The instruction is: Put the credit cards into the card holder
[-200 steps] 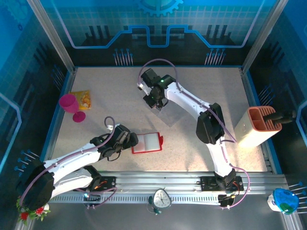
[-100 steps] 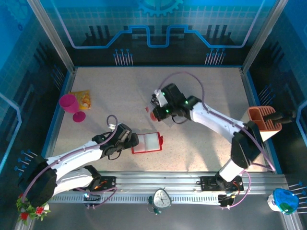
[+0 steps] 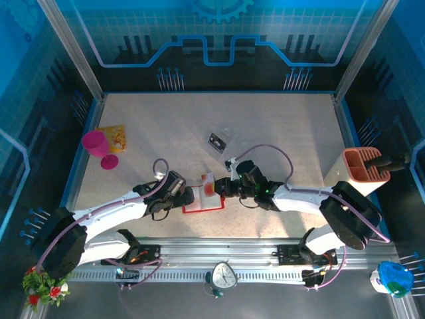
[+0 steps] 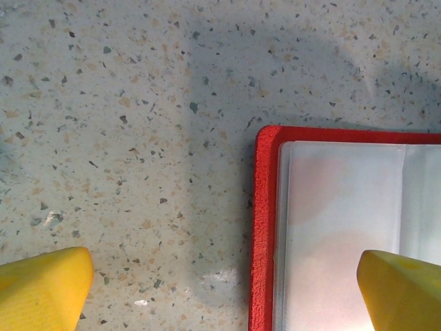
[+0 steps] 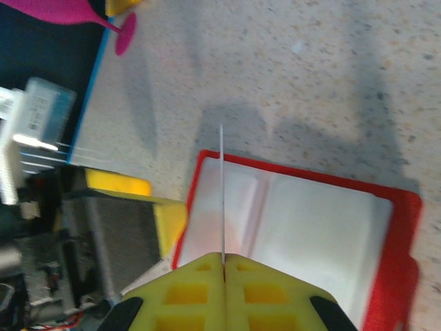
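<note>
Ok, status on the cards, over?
Left gripper open, straddling the card holder edge. Right gripper shut on a credit card, edge-on over the open holder. Second card lies on the table behind, beside a clear sleeve.

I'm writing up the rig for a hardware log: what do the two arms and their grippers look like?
Both the left arm and right arm have white shells, black joints and a looping lilac cable. The left gripper and right gripper carry blocky yellow fingers; the right's show moulded square recesses.
</note>
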Controlling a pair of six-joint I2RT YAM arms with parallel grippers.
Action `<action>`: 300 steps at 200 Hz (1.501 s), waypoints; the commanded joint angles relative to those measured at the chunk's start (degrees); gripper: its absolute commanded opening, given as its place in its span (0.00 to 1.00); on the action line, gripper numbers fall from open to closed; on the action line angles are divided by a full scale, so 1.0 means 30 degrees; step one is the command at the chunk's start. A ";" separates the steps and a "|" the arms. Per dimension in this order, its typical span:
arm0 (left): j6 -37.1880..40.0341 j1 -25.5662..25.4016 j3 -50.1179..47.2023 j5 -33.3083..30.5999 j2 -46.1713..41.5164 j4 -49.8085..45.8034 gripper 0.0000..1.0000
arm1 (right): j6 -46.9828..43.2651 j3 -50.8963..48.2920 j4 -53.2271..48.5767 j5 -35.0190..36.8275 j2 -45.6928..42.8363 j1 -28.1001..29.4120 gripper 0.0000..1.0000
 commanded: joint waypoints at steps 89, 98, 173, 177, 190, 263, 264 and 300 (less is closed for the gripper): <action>0.0148 -0.0844 -0.0602 -0.0234 0.0950 0.0297 0.99 | 0.3088 -0.2325 0.8261 0.2014 0.3160 0.0955 0.00; 0.0119 -0.0832 -0.0674 -0.0275 0.1049 0.0266 0.99 | 0.3139 -0.2327 0.8264 0.2037 0.3248 0.1000 0.00; -0.0691 -0.0883 -0.0869 -0.0742 0.1484 -0.0358 0.99 | 0.3274 -0.2394 0.8438 0.2066 0.3996 0.1319 0.00; -0.0724 -0.0869 -0.0857 -0.0739 0.1513 -0.0395 0.99 | 0.3309 -0.2384 0.8462 0.2065 0.4035 0.1324 0.00; -0.0808 -0.0878 -0.0853 -0.0780 0.1594 -0.0473 0.99 | 0.3355 -0.2378 0.8542 0.2060 0.4184 0.1381 0.00; -0.0879 -0.0878 -0.0969 -0.0758 0.1668 -0.0317 0.99 | 0.3694 -0.2261 0.8905 0.1884 0.5077 0.1458 0.00; -0.0879 -0.0881 -0.0969 -0.0752 0.1682 -0.0297 0.99 | 0.3698 -0.2261 0.8921 0.1884 0.5075 0.1471 0.00; -0.0893 -0.0871 -0.1012 -0.0730 0.1728 -0.0180 0.99 | 0.3958 -0.2268 0.9300 0.1686 0.5330 0.1571 0.00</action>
